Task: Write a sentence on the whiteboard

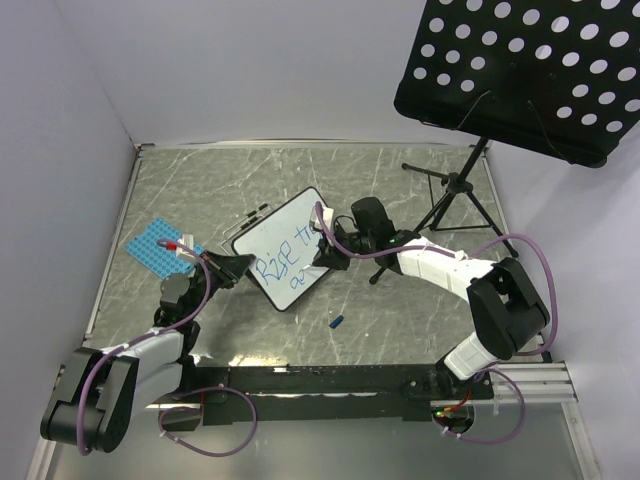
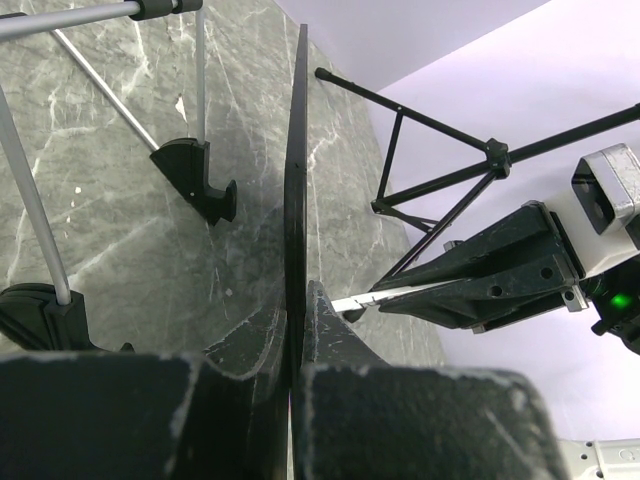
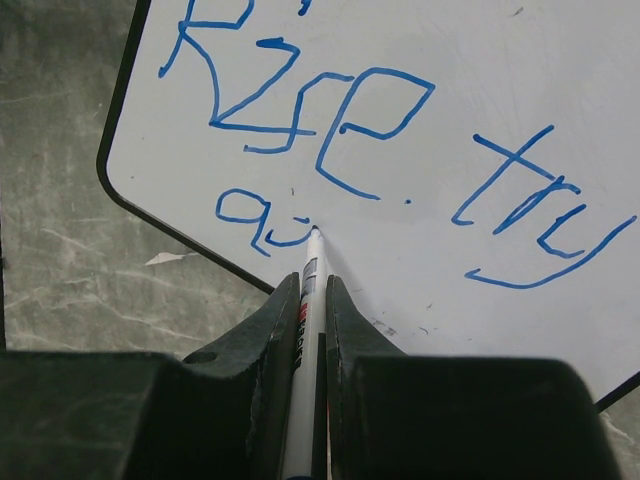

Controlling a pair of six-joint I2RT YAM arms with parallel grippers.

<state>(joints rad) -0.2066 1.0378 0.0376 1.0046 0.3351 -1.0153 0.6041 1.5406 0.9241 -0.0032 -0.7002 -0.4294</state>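
Whiteboard point(image 1: 285, 250) mid bench point(image 1: 200, 190): light, stiff, glossy, prob slides under pen load. L jaws clamped on its frame edge, good spot. R jaws clamped on marker point(image 3: 308, 300), tip on 2nd line of sentence point(image 3: 360, 130).

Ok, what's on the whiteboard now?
Blue handwriting: "Rise. try", then a second line just begun, with the marker tip touching it. The right gripper hides the whiteboard below that.

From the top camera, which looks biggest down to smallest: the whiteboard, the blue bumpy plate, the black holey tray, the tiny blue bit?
1. black holey tray (nearer the camera, which helps)
2. whiteboard
3. blue bumpy plate
4. tiny blue bit
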